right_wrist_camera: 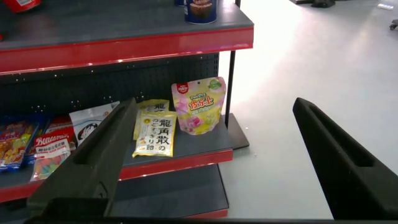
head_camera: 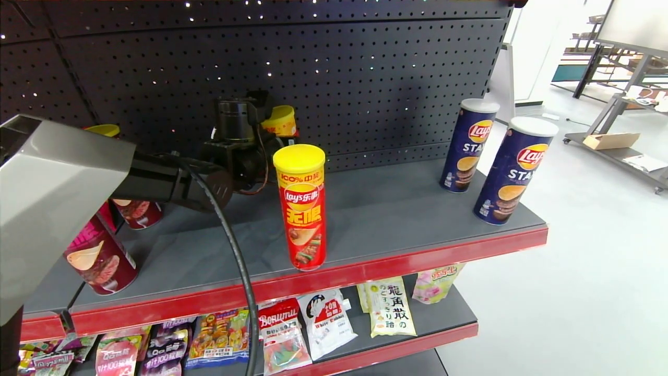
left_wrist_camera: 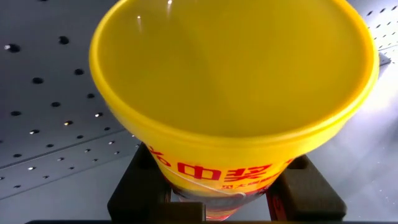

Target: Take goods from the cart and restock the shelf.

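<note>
My left gripper (head_camera: 269, 138) is deep on the upper shelf (head_camera: 396, 224) near the pegboard back wall, shut on a red chip can with a yellow lid (head_camera: 281, 120). In the left wrist view that can's yellow lid (left_wrist_camera: 233, 68) is very close, and the dark fingers (left_wrist_camera: 134, 186) press on both sides of the can body. A second red can with a yellow lid (head_camera: 302, 206) stands upright near the shelf's front edge. My right gripper (right_wrist_camera: 217, 168) hangs open with nothing between its fingers, beside the lower shelf.
Two blue chip cans (head_camera: 509, 169) stand at the shelf's right end, and dark red cans (head_camera: 99, 256) stand at the left. Snack bags (right_wrist_camera: 199, 104) line the lower shelf (right_wrist_camera: 180, 163). Open floor lies to the right of the shelving.
</note>
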`<state>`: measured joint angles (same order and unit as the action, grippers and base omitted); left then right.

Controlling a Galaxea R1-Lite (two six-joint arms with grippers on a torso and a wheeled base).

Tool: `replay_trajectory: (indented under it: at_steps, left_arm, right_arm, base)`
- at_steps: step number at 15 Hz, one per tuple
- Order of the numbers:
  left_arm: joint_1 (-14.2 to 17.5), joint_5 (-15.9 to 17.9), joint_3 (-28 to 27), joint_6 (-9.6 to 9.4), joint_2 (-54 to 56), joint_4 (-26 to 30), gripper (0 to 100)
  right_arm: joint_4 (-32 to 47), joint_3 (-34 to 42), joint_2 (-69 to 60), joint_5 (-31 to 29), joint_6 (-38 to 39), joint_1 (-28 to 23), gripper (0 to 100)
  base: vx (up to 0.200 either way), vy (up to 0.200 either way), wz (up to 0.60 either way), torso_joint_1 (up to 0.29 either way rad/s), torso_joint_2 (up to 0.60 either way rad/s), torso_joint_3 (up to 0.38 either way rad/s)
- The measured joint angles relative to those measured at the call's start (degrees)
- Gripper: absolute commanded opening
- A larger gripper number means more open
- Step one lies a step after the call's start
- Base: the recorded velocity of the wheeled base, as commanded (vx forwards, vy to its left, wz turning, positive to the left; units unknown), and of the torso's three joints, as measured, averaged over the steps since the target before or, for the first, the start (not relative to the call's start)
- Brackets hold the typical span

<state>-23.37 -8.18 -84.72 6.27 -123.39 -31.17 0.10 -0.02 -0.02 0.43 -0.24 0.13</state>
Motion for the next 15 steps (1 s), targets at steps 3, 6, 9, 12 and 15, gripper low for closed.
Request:
replay_trajectory:
  at_steps: [3, 6, 9, 12, 15]
  left_arm:
    - [-0.28, 0.11, -0.33, -0.02, -0.39, 0.09, 0]
    - [-0.57, 0.72, -0.41, -0.33, -0.43, 1.4, 0]
    - [-0.83, 1.69, -0.88, -0.33, -0.43, 1.84, 0]
    - [-0.94, 1.83, -1.07, -0.33, -0.43, 2.0, 0]
    - [-1.1, 1.87, -1.18, -0.39, -0.41, 2.13, 0]
  right_arm:
    - [0.0, 0.02, 0.0, 0.0, 0.02, 0.02, 100]
    - [0.0, 0.02, 0.0, -0.02, 0.02, 0.0, 100]
    - [0.0, 0.02, 0.0, 0.0, 0.02, 0.0, 100]
    - [0.0, 0.02, 0.0, 0.0, 0.0, 0.05, 100]
    - [-0.02, 0.02, 0.0, 0.0, 0.0, 0.05, 100]
  base:
    - [0.0, 0.0, 0.0, 0.0, 0.0, 0.0]
    - [0.0, 0.0, 0.0, 0.0, 0.0, 0.0]
    - [0.0, 0.0, 0.0, 0.0, 0.0, 0.0]
    - [0.0, 0.0, 0.0, 0.0, 0.0, 0.0]
    - [0.0, 0.0, 0.0, 0.0, 0.0, 0.0]
